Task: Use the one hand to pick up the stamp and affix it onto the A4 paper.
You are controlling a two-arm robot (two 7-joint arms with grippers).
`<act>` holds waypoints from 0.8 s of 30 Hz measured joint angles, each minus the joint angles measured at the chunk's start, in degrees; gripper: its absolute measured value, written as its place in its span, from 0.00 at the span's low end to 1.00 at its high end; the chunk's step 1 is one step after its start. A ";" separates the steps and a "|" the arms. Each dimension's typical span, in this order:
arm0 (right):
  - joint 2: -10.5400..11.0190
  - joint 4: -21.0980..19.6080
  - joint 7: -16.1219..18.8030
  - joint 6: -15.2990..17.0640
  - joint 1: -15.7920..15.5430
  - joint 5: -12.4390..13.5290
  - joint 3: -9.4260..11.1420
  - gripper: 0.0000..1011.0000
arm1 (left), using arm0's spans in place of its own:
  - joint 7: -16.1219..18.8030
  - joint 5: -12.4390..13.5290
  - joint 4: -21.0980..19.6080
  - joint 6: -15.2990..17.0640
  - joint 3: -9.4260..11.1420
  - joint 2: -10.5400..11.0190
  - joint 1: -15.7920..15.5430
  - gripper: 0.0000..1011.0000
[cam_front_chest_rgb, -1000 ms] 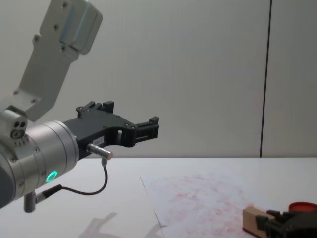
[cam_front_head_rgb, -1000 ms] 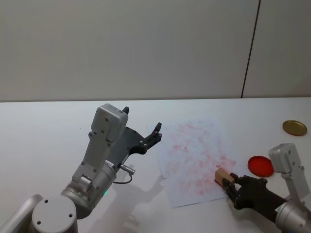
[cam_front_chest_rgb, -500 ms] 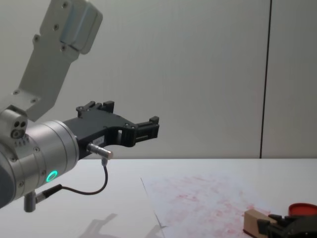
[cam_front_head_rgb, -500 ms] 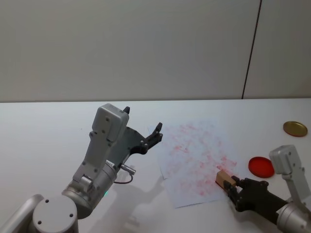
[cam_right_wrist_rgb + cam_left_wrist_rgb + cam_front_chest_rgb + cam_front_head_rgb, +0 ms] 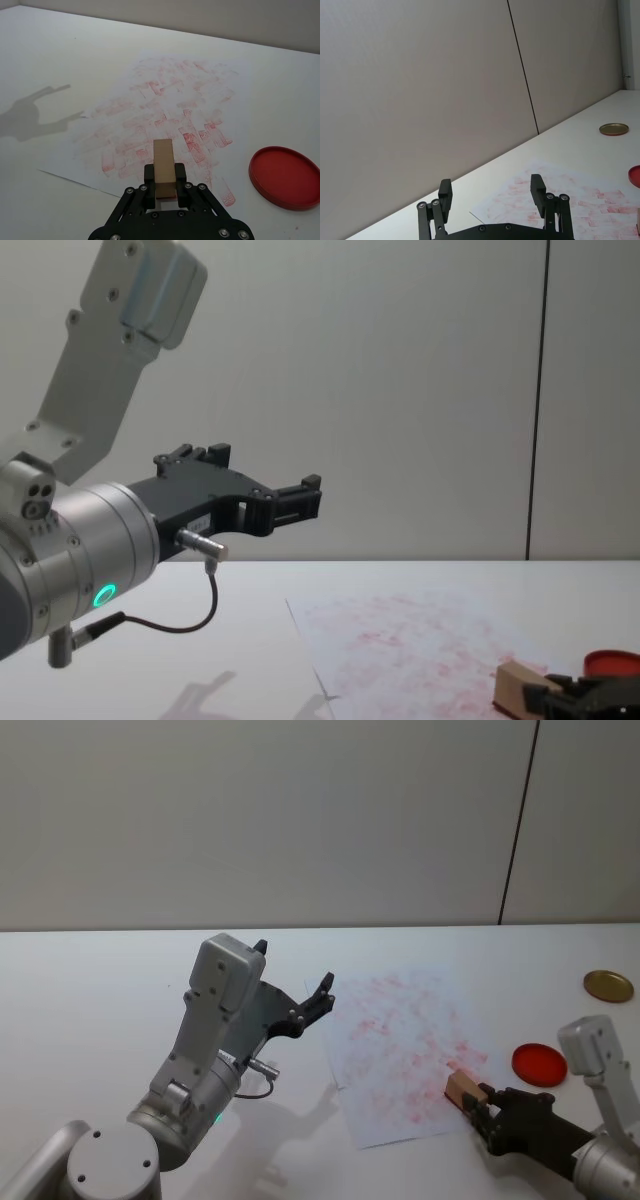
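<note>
While the right claw (image 5: 472,1100) pinches the wooden stamp (image 5: 459,1085) over the 5 o'clock corner of the A4 paper (image 5: 395,1030), the left claw (image 5: 292,968) hangs spread at 9 o'clock.

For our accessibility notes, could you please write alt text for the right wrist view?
The right gripper is shut on a small wooden stamp, holding it over a white sheet of paper covered in smudged red stamp marks. A round red ink pad lies on the white table beside the paper.
</note>
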 joint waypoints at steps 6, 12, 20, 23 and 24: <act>0.33 -0.64 -0.31 -0.52 -0.14 1.90 0.61 0.21 | 0.00 0.00 0.00 0.00 0.00 0.00 0.00 0.98; 1.02 -2.07 -1.62 -2.44 0.12 4.06 1.90 0.21 | 0.00 0.00 0.00 0.00 0.00 0.00 0.00 0.98; 2.21 -3.00 -3.15 -3.76 0.52 4.98 3.46 0.21 | 0.00 0.00 0.00 0.00 0.00 0.00 0.00 0.98; 2.61 -3.09 -3.50 -3.93 0.59 4.97 3.84 0.21 | 0.00 0.00 0.00 0.00 0.00 0.00 0.00 0.98; 2.86 -3.10 -3.68 -4.00 0.62 4.89 4.09 0.21 | 0.00 0.00 0.00 0.00 0.00 0.00 0.00 0.98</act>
